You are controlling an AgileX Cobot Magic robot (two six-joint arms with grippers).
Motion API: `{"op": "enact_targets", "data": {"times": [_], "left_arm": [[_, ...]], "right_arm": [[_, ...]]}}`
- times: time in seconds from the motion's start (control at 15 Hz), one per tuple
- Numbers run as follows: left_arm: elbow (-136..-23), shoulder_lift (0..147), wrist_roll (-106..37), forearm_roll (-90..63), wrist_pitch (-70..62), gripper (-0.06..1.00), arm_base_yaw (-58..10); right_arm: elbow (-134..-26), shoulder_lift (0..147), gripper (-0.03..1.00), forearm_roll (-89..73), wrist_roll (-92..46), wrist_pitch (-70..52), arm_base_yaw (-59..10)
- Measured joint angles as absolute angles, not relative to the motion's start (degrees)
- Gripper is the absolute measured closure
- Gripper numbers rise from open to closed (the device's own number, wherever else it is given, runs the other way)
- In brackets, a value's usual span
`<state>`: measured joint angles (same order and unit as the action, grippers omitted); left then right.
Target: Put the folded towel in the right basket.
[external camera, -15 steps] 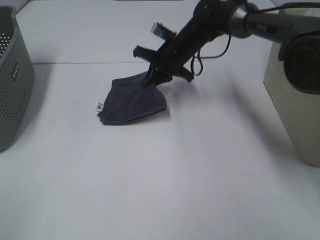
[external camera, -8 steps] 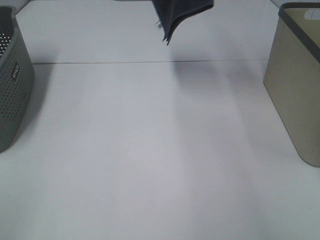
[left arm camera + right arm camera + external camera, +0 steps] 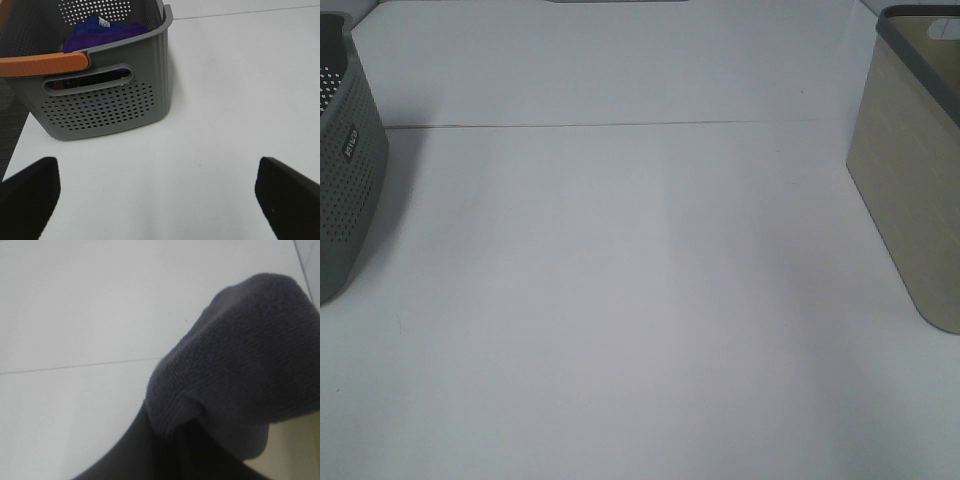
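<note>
Some cloth [image 3: 105, 30] in grey basket [image 3: 150, 95]; left tool [image 3: 159, 194] agape, right tool [image 3: 170, 447] tight around towel [image 3: 240, 355]

1 s ago the right gripper [image 3: 167, 445] was pinching the dark folded towel [image 3: 240, 350] on the table [image 3: 620, 300], mid ext. view; 0.5 s ago the towel hung at that view's top edge. now towel + arm are gone from the ext. view, and the towel shows only close up in the right wrist cam, lifted off the table.

Nubby terry-cloth towel [image 3: 240, 355], matt perf. plastic basket [image 3: 110, 107], smooth matt table [image 3: 620, 300]
</note>
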<state>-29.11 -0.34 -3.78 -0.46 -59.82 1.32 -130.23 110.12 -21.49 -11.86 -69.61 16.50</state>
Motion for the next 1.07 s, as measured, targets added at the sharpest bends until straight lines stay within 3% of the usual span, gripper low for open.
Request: {"op": "enact_targets", "data": {"times": [0.13,0.33,0.47,0.53,0.67,0.73,0.87,1.07], "left_arm": [[-29.1,-0.3,-3.8,-0.5,-59.8,-0.05,1.3],[-29.1,-0.3,-3.8,-0.5,-59.8,-0.05,1.3],[-29.1,-0.3,-3.8,-0.5,-59.8,-0.05,1.3],[-29.1,-0.3,-3.8,-0.5,-59.8,-0.05,1.3],[-29.1,-0.3,-3.8,-0.5,-59.9,-0.05,1.3],[-29.1,-0.3,-3.8,-0.5,-59.9,-0.05,1.3],[-29.1,-0.3,-3.8,-0.5,-59.9,-0.05,1.3],[-29.1,-0.3,-3.8,-0.5,-59.9,-0.05,1.3]], "right_arm": [[-123.9,110.1,0.91,-19.4,-14.3,-69.6,20.5],[-119.1,110.1,0.91,-14.4,-14.4,-69.9,20.5],[-116.7,110.1,0.84,-12.7,-14.1,-69.9,20.5],[-115.0,110.2,0.72,-12.3,-13.9,-69.9,20.5],[-112.4,110.2,0.22,-12.3,-13.0,-69.9,20.5],[-111.9,110.2,0.09,-12.3,-12.9,-69.9,20.5],[-111.7,110.2,0.01,-12.5,-12.5,-69.9,20.5],[-111.7,110.2,-0.01,-13.5,-9.2,-69.9,19.6]]}}
